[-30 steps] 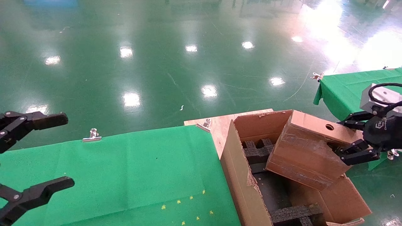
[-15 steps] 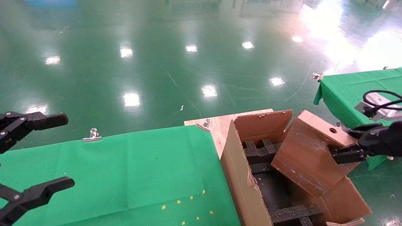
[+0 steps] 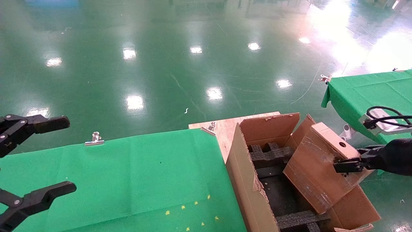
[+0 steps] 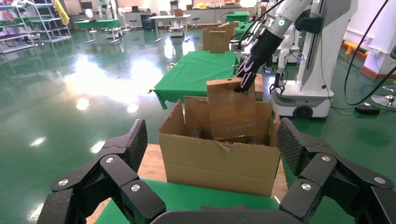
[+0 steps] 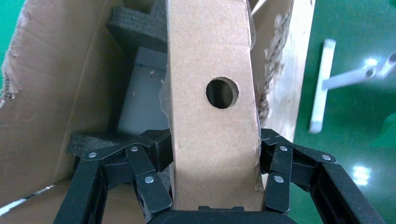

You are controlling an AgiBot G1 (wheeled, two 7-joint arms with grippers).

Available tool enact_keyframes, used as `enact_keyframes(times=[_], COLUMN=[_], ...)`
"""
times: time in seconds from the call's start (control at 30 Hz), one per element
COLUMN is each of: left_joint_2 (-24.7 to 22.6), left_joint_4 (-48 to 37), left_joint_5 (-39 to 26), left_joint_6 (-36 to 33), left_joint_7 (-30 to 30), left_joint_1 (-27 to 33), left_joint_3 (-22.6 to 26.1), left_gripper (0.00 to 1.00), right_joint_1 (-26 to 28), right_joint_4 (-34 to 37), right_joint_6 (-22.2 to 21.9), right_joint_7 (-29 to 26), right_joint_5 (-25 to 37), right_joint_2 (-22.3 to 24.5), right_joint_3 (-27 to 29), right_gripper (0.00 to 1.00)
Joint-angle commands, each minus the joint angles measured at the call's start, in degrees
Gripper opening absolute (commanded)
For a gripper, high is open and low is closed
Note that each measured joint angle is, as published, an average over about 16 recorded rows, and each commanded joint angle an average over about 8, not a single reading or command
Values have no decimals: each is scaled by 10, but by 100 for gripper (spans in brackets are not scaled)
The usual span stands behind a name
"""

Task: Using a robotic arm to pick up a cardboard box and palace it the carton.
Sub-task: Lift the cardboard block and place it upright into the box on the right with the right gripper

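One cardboard box point(image 3: 317, 167) and one carton point(image 3: 248, 180) are showing at the lower right of the head view. The right hand point(image 3: 342, 166) is clamping the box by its holed narrow side, tilted over the carton's black foam inserts point(image 3: 268, 154) (two visible). Compared with a second ago, the box is sitting lower and steeper. The left hand point(image 3: 35, 158) is idling wide open at lower left, over the green worktop point(image 3: 128, 174).

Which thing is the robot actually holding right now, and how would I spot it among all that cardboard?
Find the carton beside the green table. Tilted into its top is the cardboard box, gripped by the right gripper. Unlike the torn-edged carton, it is closed, flat, with a round hole in its narrow side.
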State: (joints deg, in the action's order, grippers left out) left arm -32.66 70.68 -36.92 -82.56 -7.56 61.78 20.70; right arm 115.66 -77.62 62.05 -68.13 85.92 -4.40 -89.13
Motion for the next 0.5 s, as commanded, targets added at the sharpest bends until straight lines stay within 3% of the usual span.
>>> enact_keyframes(times=[0.03,0.5], left_joint_2=[0,0], left_joint_4=[0,0], left_joint_5=[0,0], left_joint_6=[0,0], left_joint_7=[0,0], left_joint_1=[0,0], left_joint_3=[0,0], left_gripper=[100,100], right_joint_1=[-5,-27], right_joint_4=[0,-2], right_joint_6=[-2,-41], right_joint_7=[-18,-104], right_joint_5=[0,60], right_joint_2=[-3,-35], right_joint_3=[-4,-25], right_gripper=[0,0])
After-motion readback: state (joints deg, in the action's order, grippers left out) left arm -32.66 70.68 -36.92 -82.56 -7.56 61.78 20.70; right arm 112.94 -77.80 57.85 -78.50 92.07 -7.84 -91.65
